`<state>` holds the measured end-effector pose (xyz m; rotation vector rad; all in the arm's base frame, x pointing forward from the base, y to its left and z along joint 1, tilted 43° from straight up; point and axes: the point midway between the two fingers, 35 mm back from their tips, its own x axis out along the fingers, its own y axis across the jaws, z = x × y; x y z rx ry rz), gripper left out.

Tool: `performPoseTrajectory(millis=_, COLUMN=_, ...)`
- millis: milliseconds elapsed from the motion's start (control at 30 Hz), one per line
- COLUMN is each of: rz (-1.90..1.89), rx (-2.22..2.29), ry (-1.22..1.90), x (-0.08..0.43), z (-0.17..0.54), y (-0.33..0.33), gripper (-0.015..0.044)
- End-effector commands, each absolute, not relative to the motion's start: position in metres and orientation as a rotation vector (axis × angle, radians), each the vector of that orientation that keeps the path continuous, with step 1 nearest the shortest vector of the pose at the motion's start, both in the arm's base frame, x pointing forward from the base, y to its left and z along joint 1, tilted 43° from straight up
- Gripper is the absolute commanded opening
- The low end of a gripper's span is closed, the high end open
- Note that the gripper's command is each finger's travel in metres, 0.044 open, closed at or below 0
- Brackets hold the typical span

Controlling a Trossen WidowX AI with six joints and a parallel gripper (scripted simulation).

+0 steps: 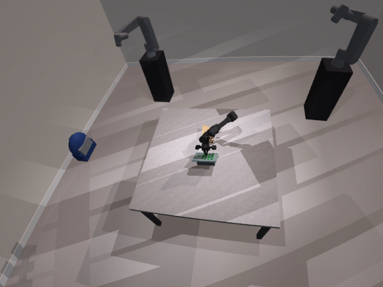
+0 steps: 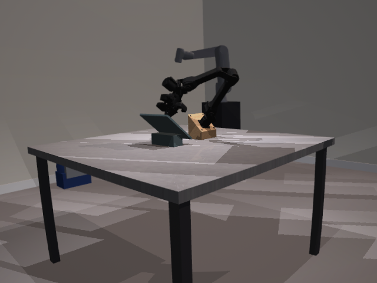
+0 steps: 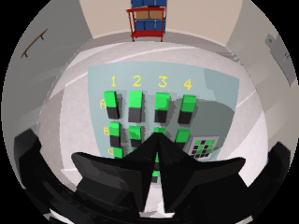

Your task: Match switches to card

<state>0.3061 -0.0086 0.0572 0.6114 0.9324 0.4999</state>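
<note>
The teal panel [image 1: 195,159] [image 2: 152,119] [image 3: 100,75] stands tilted on its block, with rows of green and dark grey switches. Row A shows whole in the wrist view: switch A1 [image 3: 111,105], switch A2 [image 3: 135,106], switch A3 [image 3: 162,107] and switch A4 [image 3: 187,109]. Which halves are raised is hard to tell. The small card [image 3: 204,147] lies right of the grid; its squares are small and its lower edge is partly covered. My gripper [image 1: 206,153] [image 2: 168,114] [image 3: 157,136] is shut and empty. Its tips are over switch B3, hiding its near part and parts of lower rows. Contact cannot be told.
A wooden base block [image 1: 204,128] [image 2: 194,126] carries the arm behind the panel. The table [image 1: 234,197] [image 2: 128,155] stands on the floor. Two grey arms on black pedestals [image 1: 157,77] [image 1: 327,89], a blue object [image 1: 77,143] and a red cart [image 3: 147,35] stand away from it.
</note>
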Motion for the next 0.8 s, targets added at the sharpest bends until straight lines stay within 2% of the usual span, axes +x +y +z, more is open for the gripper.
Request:
performPoseTrajectory(millis=0, rz=0.495, rx=0.615, ry=0.939, x=0.3059, z=0.0549, y=-0.0085, gripper=0.0000)
performPoseTrajectory(millis=767, rz=0.495, rx=0.615, ry=0.939, x=0.3075, z=0.0532, y=-0.0066, gripper=0.0000)
